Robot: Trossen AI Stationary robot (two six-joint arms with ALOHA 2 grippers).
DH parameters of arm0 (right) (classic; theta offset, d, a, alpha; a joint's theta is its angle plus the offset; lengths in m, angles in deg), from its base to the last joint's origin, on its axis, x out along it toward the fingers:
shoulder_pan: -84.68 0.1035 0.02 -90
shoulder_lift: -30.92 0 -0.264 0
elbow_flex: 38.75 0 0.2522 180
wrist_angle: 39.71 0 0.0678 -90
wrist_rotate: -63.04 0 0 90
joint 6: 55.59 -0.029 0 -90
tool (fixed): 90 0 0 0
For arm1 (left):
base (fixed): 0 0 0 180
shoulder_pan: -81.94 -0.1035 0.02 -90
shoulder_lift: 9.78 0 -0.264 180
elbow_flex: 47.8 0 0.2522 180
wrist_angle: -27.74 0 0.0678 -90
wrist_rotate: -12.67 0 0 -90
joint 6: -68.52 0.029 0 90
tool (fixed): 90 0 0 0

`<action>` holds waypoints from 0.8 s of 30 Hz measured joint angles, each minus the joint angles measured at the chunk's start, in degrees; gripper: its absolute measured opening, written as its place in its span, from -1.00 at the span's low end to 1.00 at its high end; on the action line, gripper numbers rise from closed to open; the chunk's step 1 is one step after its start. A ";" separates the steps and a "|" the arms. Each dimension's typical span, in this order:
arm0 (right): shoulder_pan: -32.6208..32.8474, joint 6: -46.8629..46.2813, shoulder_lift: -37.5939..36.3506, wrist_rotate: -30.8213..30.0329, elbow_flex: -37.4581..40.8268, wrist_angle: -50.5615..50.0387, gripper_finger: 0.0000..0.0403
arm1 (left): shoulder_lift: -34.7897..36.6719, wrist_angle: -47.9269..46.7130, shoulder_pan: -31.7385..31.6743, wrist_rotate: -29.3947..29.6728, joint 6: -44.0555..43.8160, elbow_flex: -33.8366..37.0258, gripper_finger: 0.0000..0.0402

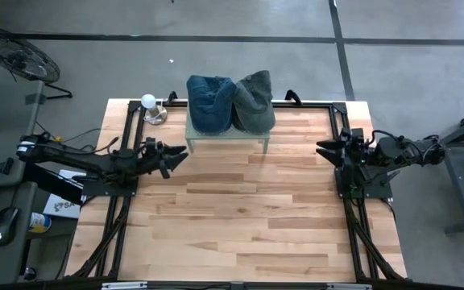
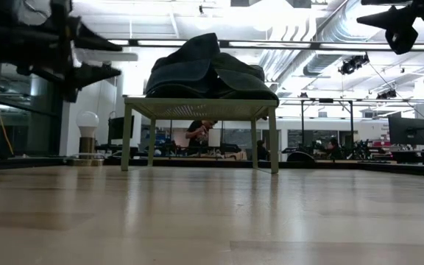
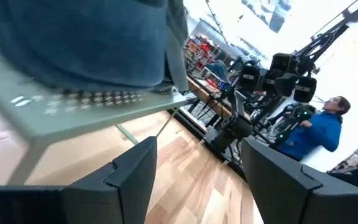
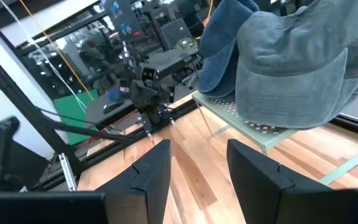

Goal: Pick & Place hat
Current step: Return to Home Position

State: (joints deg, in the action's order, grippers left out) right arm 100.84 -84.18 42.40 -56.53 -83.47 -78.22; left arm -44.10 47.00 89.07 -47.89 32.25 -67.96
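Note:
Two hats lie side by side on a small pale stand at the table's far middle: a blue denim hat on the left and a grey hat on the right. My left gripper hovers just left of the stand, level, open, with nothing between its fingers; the blue hat is at the upper left of its wrist view. My right gripper hovers right of the stand, level and open, facing the grey hat.
A white bulb on a round base stands at the far left, beside the stand. Black frame rails run along the table's left, right and far sides. Bare wooden tabletop stretches toward the near edge. A person is in the room beyond.

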 joint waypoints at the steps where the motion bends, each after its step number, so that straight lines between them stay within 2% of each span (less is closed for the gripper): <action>1: 0.01 -0.06 0.00 -0.16 0.00 0.25 -0.26 | 1.84 -0.04 0.00 -0.12 -0.03 1.45 0.14; 7: 0.01 -0.74 0.66 -0.74 0.08 3.45 -0.26 | 12.78 -2.75 0.02 -3.83 2.07 5.38 0.14; 10: -0.01 2.99 1.12 -2.28 3.95 13.46 -0.26 | 16.86 -5.41 -0.02 -4.33 5.88 5.41 0.14; 13: 0.01 8.35 1.40 -1.13 10.66 28.07 -0.26 | 20.53 -7.95 0.00 -2.16 9.96 5.46 0.14; 16: 0.01 9.59 1.20 -1.05 17.46 39.38 -0.26 | 23.39 -10.75 0.00 2.89 11.23 5.50 0.14; 21: 0.01 10.12 1.25 0.08 25.94 51.78 -0.26 | 27.04 -12.26 0.00 7.13 11.10 5.50 0.14; 24: 0.00 11.92 1.24 0.54 27.57 54.22 -0.26 | 27.52 -12.30 0.00 8.47 10.99 5.50 0.14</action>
State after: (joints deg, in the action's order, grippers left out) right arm 100.84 -72.26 43.65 -56.00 -55.90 -24.01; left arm -16.59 34.69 89.07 -39.42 43.24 -62.47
